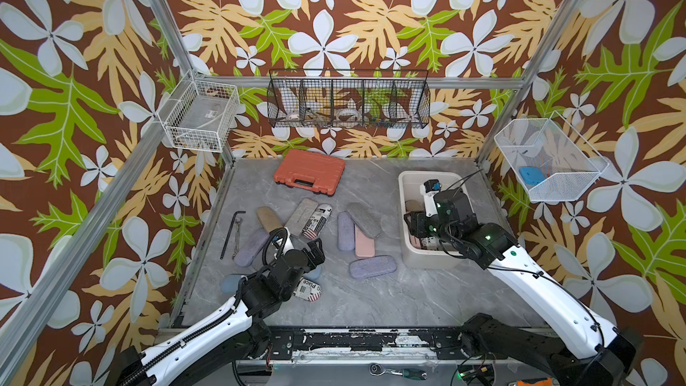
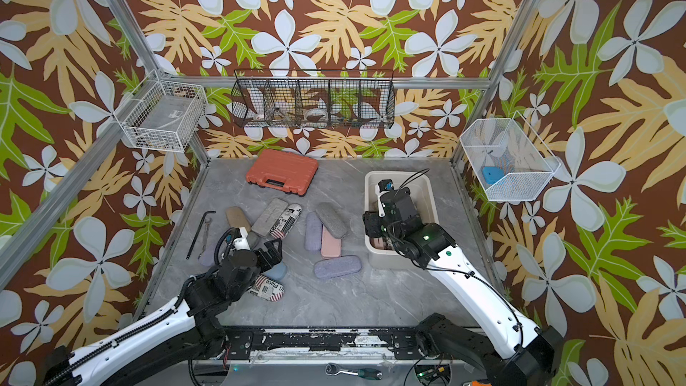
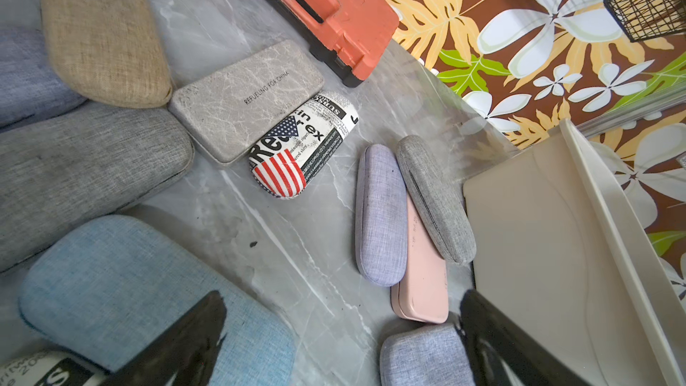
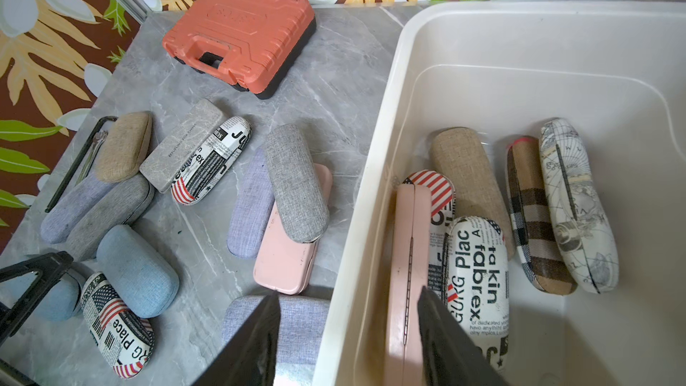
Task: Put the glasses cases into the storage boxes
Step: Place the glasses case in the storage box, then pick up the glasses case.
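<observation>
Read the table in both top views as a clock face, with 12 at the back wall. Your storage box (image 1: 401,194) sits at about 3 o'clock. Your right gripper (image 4: 349,291) hangs over the box's 8 o'clock side with its fingers apart, one outside the wall and one inside. A pink case (image 4: 406,254) stands on edge in the box just beside the inner finger; you cannot tell whether they touch. Also in the box are a tan woven case (image 4: 467,180), a plaid case (image 4: 534,217), a map-print case (image 4: 575,209) and two newsprint cases (image 4: 479,272).

Your left gripper (image 3: 334,347) is spread wide toward 8 o'clock, over a blue case (image 3: 130,291), and grips nothing. The other glasses cases (image 1: 373,267) lie scattered from 9 o'clock to the centre. The orange toolcase (image 1: 308,170) rests at 11 o'clock
</observation>
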Robot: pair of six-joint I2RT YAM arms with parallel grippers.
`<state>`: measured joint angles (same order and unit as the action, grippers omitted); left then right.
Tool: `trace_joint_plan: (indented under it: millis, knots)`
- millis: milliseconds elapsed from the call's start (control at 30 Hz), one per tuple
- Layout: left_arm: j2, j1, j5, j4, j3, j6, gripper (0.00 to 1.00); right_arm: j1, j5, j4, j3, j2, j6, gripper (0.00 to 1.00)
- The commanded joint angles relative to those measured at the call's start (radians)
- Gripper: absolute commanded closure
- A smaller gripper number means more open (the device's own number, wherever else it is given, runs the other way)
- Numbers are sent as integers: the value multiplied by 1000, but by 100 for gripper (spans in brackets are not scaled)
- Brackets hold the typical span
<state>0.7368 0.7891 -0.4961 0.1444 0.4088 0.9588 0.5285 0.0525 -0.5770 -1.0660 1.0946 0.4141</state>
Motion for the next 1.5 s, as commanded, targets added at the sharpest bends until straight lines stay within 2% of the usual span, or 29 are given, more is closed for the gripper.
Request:
trace_joint_plan:
  millis: [0,67,200,500,800,1200,1467]
  knots:
    - [12,-2,-20,-5,23,-8,0,11,-27,20,-12,13,-21,39]
    - [9,-2,-10,12,30,-8,0,42,-34,23,-40,45,-39,35]
    - [-16,-2,-7,39,27,7,0,144,43,0,-159,183,-110,27]
    - [-98,-2,-10,122,48,0,0,149,-26,-27,-398,568,-181,21]
    - [-156,-3,-13,165,41,-7,0,149,-65,-15,-488,801,-226,17]
    - [-162,-3,-1,114,-17,-9,0,136,-40,-25,-543,922,-240,19]
    - [-124,-2,30,-6,-22,-97,0,134,-47,-14,-550,982,-222,24]
